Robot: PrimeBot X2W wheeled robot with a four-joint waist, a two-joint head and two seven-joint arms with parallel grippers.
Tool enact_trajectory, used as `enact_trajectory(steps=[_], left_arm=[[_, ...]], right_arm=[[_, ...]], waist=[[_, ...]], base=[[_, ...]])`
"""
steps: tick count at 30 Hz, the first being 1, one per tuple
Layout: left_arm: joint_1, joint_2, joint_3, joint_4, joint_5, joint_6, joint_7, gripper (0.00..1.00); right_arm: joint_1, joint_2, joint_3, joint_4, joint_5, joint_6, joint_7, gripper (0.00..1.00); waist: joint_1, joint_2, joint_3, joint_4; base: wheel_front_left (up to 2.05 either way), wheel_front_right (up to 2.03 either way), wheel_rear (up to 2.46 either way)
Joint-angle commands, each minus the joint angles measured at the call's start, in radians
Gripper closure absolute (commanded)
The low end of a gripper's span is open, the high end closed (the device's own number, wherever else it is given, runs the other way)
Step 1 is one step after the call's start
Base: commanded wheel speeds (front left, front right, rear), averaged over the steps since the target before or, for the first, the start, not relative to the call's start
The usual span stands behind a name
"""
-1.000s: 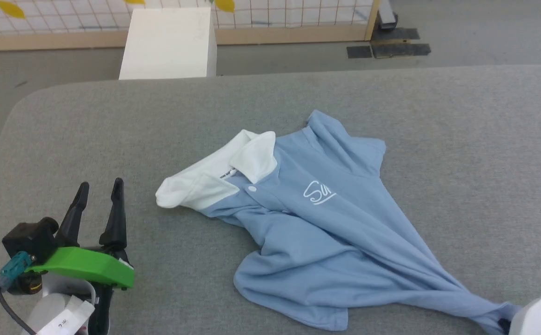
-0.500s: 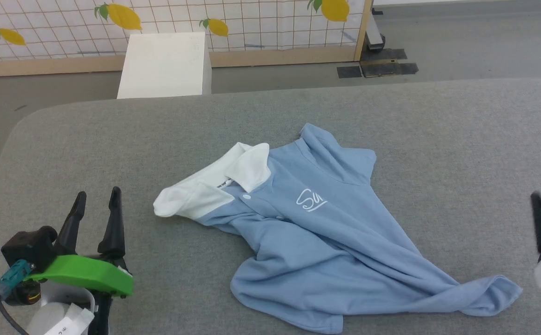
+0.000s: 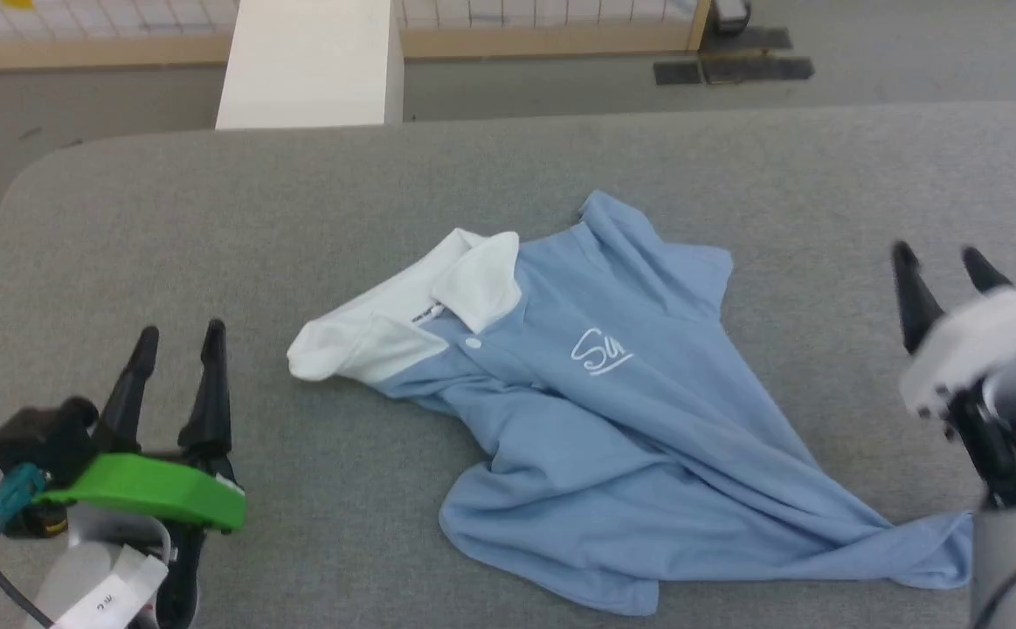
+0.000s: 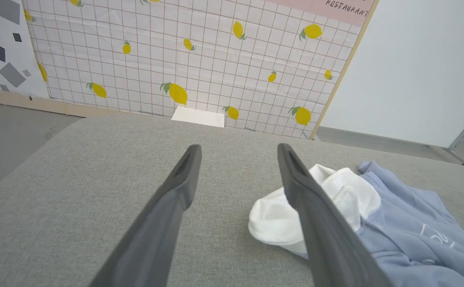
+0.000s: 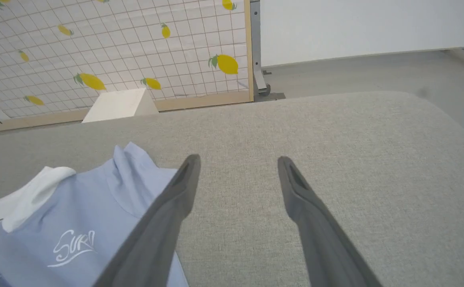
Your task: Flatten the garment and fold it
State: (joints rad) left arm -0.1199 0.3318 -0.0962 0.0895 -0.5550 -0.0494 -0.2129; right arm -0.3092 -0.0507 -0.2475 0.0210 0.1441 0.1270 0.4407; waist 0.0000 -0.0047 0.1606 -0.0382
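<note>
shirt [image 3: 612, 411]: I see it rumpled mid-table, white collar [image 3: 403, 323] toward my left, one hem corner trailing right.
left gripper [image 3: 181, 330]: fingers spread, empty, near the collar, apart from it.
right gripper [image 3: 936, 253]: fingers spread, empty, off the shirt's right side.
table [image 3: 210, 218]: grey cloth top.

Bright even light, faint shadows, right tool [image 3: 936, 253] blurred.

Head overhead, wrists low; common garment [image 3: 612, 437]
</note>
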Motion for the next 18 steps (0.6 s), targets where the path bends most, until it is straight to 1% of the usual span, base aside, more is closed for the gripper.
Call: enact_trajectory(steps=[1, 4, 9, 14, 18], left_arm=[[-0.032, 0.012, -0.001, -0.005, -0.013, -0.010, -0.004, 0.00], [-0.066, 0.020, -0.006, -0.005, -0.016, -0.024, -0.007, 0.00], [-0.122, 0.025, -0.020, 0.006, -0.024, -0.046, -0.017, 0.00], [-0.162, 0.026, -0.034, 0.030, -0.031, -0.061, -0.030, 0.00], [-0.178, 0.027, -0.040, 0.050, -0.035, -0.068, -0.038, 0.00]], right_arm=[[-0.060, 0.000, 0.022, 0.022, -0.028, 0.004, 0.023, 0.00], [-0.165, -0.005, 0.067, 0.083, -0.076, 0.004, 0.083, 0.00], [-0.322, -0.022, 0.142, 0.220, -0.144, 0.004, 0.247, 0.00], [-0.403, -0.029, 0.190, 0.332, -0.184, 0.004, 0.410, 0.00], [-0.416, -0.029, 0.222, 0.376, -0.215, 0.004, 0.497, 0.00]], waist=[[0.0000, 0.0047, 0.081, 0.040], [0.0000, 0.0047, 0.135, 0.065], [0.0000, 0.0047, 0.220, 0.107], [0.0000, 0.0047, 0.272, 0.138], [0.0000, 0.0047, 0.291, 0.149]], base=[[0.00, 0.00, 0.00], [0.00, 0.00, 0.00], [0.00, 0.00, 0.00], [0.00, 0.00, 0.00], [0.00, 0.00, 0.00]])
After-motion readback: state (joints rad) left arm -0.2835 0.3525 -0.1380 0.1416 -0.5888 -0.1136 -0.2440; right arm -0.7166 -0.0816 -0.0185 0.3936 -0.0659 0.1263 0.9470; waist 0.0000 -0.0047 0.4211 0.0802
